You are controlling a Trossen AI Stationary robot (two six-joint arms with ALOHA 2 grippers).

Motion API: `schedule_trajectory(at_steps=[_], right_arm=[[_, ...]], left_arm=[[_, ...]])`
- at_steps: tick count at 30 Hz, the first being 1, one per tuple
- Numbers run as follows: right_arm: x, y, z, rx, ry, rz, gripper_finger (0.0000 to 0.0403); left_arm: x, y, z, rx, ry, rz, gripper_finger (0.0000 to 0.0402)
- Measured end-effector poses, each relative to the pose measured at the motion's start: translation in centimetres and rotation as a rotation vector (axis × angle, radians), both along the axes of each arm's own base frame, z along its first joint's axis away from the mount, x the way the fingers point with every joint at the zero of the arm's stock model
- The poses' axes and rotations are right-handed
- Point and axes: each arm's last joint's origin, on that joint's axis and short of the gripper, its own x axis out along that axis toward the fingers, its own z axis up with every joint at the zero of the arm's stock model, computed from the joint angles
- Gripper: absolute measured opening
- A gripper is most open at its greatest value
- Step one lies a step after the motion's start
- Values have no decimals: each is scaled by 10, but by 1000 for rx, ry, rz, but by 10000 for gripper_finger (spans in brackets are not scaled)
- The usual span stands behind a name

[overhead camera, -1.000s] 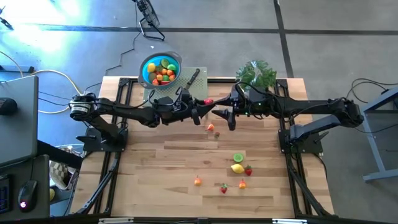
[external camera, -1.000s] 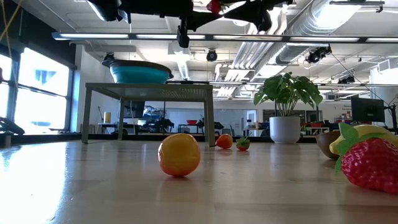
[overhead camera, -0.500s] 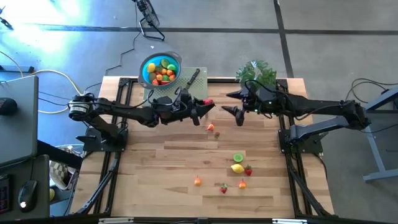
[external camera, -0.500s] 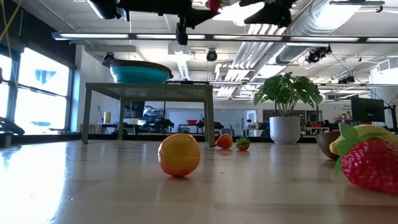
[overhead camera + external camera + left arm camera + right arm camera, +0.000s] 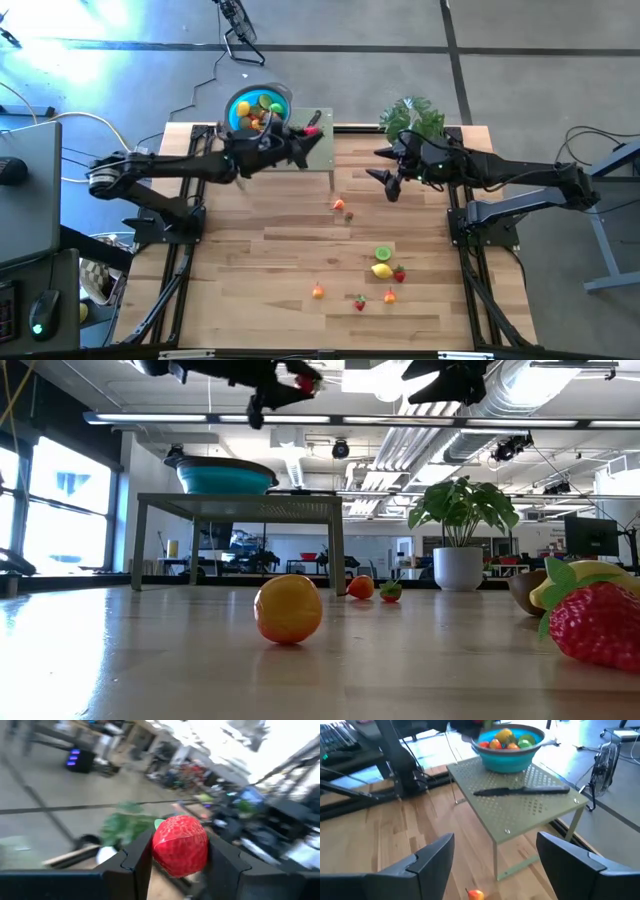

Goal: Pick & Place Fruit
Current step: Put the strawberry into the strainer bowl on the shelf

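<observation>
**Q:** Holding what, and why was the left gripper [image 5: 305, 133] raised in the upper centre of the high view?

**A:** Its fingers were clamped on a red strawberry [image 5: 180, 845], carried above the perforated stand [image 5: 520, 805] toward the blue bowl [image 5: 257, 110], probably for release there; the blur left the clearance uncertain.

**Q:** And the right gripper [image 5: 385, 178]?

**A:** It hung right of centre, fingers spread wide and empty, clear of the carry path. The remaining fruit [image 5: 381, 270] lay on the table [image 5: 250, 270], lower centre.
</observation>
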Motion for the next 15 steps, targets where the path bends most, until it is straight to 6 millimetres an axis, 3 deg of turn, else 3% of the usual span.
schedule_trajectory(at_steps=[15], right_arm=[[-3, -13, -2, -23, 26, -78, 274]], left_arm=[[-69, 31, 7, -79, 262, 437, 141]])
